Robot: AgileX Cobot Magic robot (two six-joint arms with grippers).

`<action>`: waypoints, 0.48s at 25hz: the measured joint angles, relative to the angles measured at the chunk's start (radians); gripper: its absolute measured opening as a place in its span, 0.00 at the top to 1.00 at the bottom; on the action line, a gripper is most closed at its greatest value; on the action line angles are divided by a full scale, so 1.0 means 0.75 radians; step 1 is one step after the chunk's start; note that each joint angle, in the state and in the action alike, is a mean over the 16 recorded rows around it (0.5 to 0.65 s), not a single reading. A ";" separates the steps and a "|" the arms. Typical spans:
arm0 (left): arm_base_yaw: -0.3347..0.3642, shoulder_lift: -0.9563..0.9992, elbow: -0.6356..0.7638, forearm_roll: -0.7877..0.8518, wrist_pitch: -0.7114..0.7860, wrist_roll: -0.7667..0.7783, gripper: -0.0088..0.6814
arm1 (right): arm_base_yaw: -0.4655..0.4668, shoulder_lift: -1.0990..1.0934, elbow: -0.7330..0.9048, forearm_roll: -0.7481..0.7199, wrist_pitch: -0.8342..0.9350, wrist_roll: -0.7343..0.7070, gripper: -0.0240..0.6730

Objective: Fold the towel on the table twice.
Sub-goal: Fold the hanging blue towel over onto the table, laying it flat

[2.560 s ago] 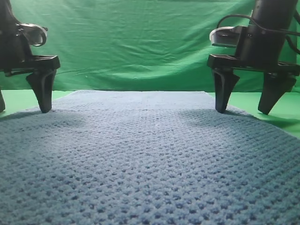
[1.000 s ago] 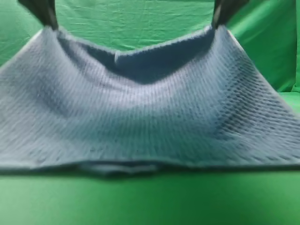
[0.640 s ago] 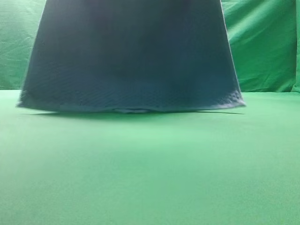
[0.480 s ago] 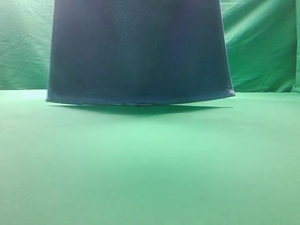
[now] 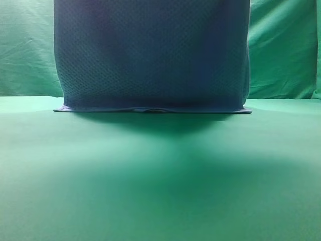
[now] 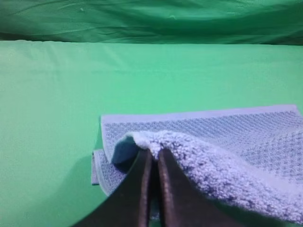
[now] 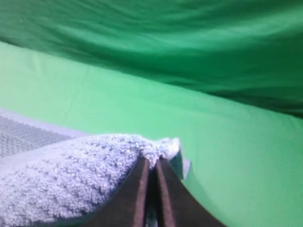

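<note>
Towel (image 5: 150, 55) hangs, bottom edge on table (image 5: 160, 175).

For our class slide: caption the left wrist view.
Left gripper pinches a corner of the towel above the table.

The left gripper (image 6: 152, 153) pinches a corner of the towel (image 6: 227, 142) between closed jaws. Below, more towel lies flat on the table (image 6: 57, 104)
</note>
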 joint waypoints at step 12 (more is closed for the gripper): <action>-0.001 -0.344 0.549 -0.007 -0.131 -0.011 0.99 | 0.032 -0.308 0.465 -0.010 -0.011 0.065 0.97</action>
